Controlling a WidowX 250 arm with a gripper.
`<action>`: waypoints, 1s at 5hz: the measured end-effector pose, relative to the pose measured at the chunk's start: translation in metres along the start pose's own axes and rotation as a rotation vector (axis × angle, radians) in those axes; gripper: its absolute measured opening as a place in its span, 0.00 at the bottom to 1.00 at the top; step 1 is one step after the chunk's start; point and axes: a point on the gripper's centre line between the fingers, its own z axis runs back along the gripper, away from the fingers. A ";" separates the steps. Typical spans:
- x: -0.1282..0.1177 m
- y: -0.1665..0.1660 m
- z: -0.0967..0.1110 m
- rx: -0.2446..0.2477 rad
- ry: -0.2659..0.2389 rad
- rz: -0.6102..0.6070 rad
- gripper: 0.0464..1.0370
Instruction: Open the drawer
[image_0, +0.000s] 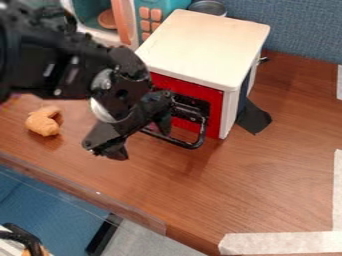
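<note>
Presently, the black gripper is held low in front of the toy cabinet, its two fingers spread apart and angled down toward the wooden tabletop, with the near end of the black U-shaped handle seen between them. The arm is extended across from the upper left, its wrist bent downward, and the red-fronted drawer is set beneath the cabinet's pale top, just beyond the gripper. Farther out, a brownish-orange toy food piece can be seen below the arm.
</note>
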 end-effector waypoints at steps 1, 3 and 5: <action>0.007 -0.003 -0.008 0.018 0.011 0.052 0.96; 0.014 -0.010 -0.028 0.058 0.016 0.114 0.96; 0.011 -0.006 -0.048 0.118 0.024 0.136 0.96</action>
